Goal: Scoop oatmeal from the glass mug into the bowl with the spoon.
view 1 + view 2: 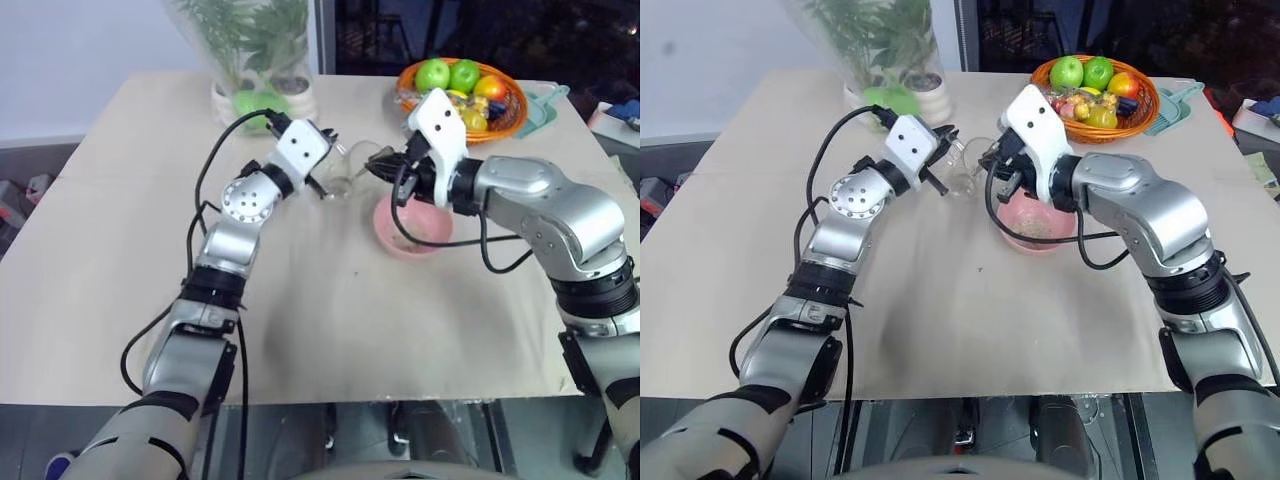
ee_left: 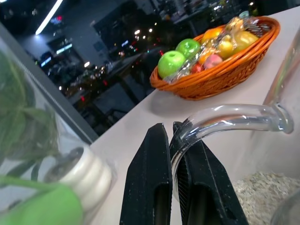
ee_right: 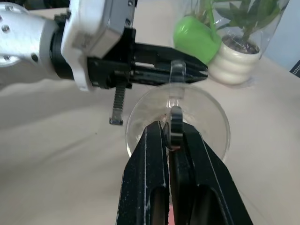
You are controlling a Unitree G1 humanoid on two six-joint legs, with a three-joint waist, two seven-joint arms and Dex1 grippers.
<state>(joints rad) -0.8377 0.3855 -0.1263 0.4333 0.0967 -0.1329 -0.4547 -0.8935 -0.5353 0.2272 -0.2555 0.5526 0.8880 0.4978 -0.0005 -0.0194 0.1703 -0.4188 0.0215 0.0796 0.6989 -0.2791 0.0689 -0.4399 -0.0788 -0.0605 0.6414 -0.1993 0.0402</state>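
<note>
My left gripper (image 1: 325, 160) is shut on the handle of the glass mug (image 1: 350, 172) and holds it tipped, its mouth turned toward my right gripper (image 1: 378, 166). In the left wrist view the black fingers (image 2: 150, 183) pinch the clear handle (image 2: 229, 118), and pale oatmeal (image 2: 267, 192) lies inside the glass. My right gripper (image 3: 169, 129) is shut on the spoon (image 3: 176, 119), which points into the mug's round mouth (image 3: 206, 112); the spoon's bowl is hidden. The pink bowl (image 1: 432, 240) stands on the table just below my right gripper.
An orange woven basket (image 1: 505, 118) of fruit stands at the back right, close behind my right hand. A potted plant in a clear wrap (image 1: 262, 70) with a green object (image 1: 258, 102) stands at the back, behind my left gripper. A black cable (image 1: 490, 262) loops beside the bowl.
</note>
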